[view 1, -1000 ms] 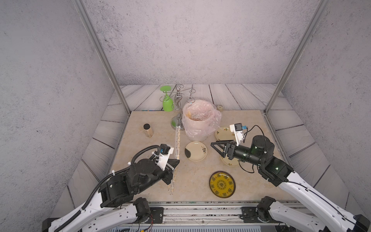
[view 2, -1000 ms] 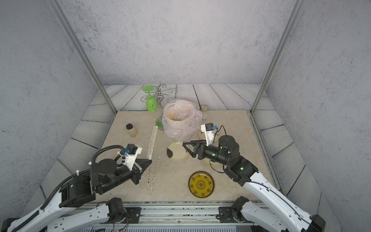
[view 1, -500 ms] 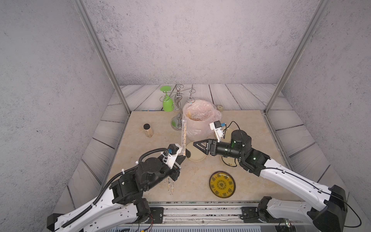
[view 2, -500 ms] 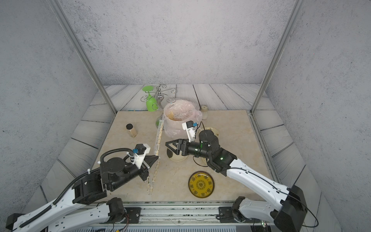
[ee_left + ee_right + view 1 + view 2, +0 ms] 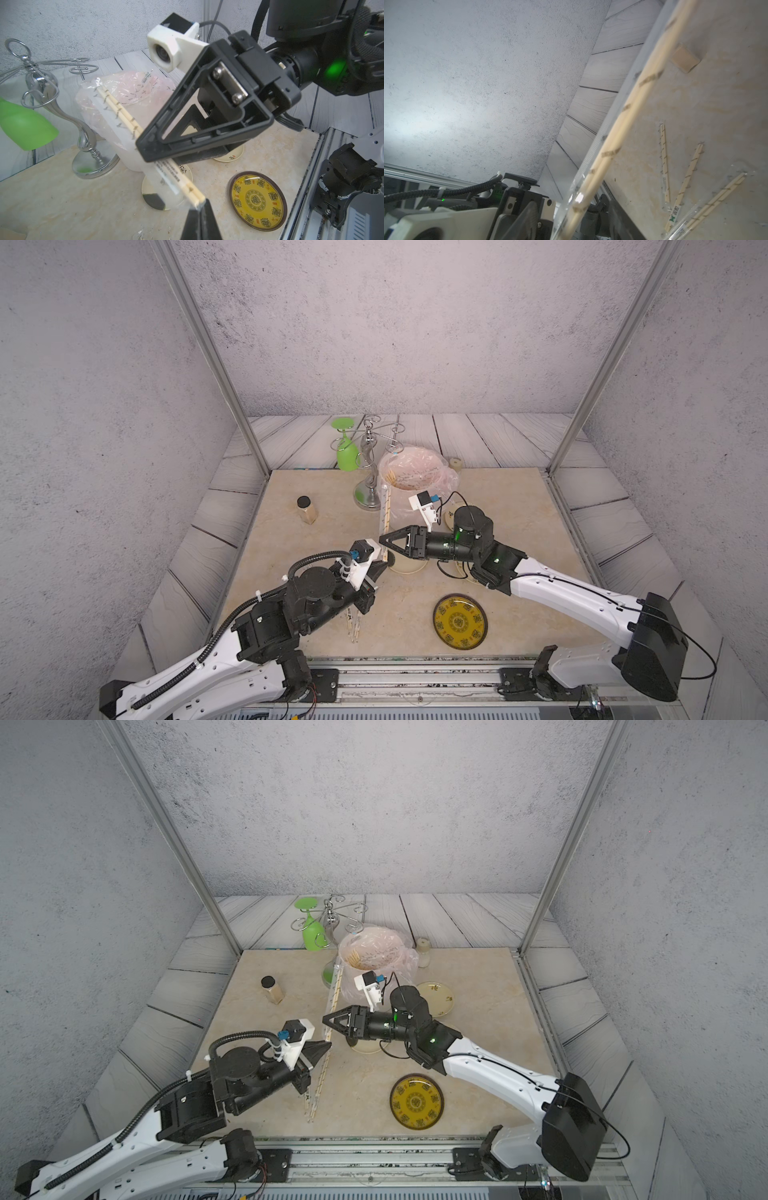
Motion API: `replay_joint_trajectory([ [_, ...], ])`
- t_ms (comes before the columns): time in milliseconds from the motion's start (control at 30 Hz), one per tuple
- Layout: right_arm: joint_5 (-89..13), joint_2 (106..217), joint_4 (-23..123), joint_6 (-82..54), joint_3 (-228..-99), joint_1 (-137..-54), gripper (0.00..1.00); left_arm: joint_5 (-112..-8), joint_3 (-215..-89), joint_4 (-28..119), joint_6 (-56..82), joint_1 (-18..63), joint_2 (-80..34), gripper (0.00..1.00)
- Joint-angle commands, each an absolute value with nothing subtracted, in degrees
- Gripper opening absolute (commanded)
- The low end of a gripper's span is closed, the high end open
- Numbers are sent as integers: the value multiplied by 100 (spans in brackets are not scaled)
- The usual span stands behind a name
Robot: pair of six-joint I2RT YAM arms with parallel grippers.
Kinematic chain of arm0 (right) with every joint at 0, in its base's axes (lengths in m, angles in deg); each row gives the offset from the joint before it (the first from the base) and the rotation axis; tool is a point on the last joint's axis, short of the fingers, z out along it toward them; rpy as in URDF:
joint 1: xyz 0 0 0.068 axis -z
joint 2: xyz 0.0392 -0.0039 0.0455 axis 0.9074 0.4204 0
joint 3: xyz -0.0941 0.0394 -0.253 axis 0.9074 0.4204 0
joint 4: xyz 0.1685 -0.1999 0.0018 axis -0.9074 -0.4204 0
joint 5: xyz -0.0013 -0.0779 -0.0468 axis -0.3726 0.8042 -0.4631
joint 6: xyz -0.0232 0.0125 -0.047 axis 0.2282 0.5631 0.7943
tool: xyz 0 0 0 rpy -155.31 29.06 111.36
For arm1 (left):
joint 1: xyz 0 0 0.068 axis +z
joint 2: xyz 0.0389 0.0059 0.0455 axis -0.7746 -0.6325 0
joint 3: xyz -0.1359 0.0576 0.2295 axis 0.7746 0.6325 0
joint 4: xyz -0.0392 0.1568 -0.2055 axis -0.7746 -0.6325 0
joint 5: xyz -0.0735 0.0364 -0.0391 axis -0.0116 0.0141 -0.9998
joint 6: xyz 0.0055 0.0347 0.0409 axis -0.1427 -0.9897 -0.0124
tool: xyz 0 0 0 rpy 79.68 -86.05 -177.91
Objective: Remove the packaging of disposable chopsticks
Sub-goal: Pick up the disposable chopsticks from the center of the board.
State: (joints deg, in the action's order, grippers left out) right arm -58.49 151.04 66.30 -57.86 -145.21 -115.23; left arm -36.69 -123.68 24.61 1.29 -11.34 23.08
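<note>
The right wrist view, unlike the left wrist view, is showing 3 wrapped pairs on the table. The left gripper jaws are pinching the packaging. The right gripper jaws are sitting around it; I cannot tell if they are squeezing.

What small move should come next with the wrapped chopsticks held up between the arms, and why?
Probably close the right gripper firmly on the packaging. The left gripper is shut on one end of it, holding the chopsticks off the table, and the right jaws straddle it farther along, but a firm pinch isn't evident. Both need a hold before pulling apart.
</note>
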Motion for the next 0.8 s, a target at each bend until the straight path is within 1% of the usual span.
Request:
replay_joint_trajectory([
  [0,-5985,15223,7035,-6021,-14619,-11587,47,-3633,-12279,2623,-1,-1155,2289,0],
  [133,-5915,15197,7070,-6011,-14595,-11603,31,-3538,-12255,2497,40,-1165,2222,0],
  [267,-5820,15120,7078,-5985,-14511,-11599,7,-3463,-12237,2453,85,-1163,2244,0],
  [300,-5778,15077,7074,-5958,-14469,-11599,3,-3445,-12244,2462,89,-1163,2259,0],
  [400,-5662,14955,6931,-5778,-14361,-11603,0,-3417,-12285,2423,66,-1163,2311,0],
  [567,-5594,14731,6499,-5092,-14249,-11600,0,-3832,-12517,2126,-51,-1165,2241,0],
  [600,-5534,14644,6443,-4890,-14189,-11600,0,-3878,-12621,1966,-45,-1164,2197,30],
  [633,-5468,14533,6352,-4648,-14119,-11583,0,-3884,-12710,1827,15,-1163,2166,54],
  [667,-5391,14408,6210,-4387,-14078,-11563,0,-3895,-12784,1723,77,-1164,2160,71],
  [700,-5279,14236,5968,-4030,-14053,-11529,0,-3985,-12850,1654,118,-1164,2176,86],
  [733,-5187,14070,5756,-3661,-14033,-11508,0,-4077,-12890,1627,157,-1163,2206,94],
  [767,-5132,13881,5504,-3173,-14031,-11499,0,-4230,-12966,1584,196,-1164,2236,98],
])
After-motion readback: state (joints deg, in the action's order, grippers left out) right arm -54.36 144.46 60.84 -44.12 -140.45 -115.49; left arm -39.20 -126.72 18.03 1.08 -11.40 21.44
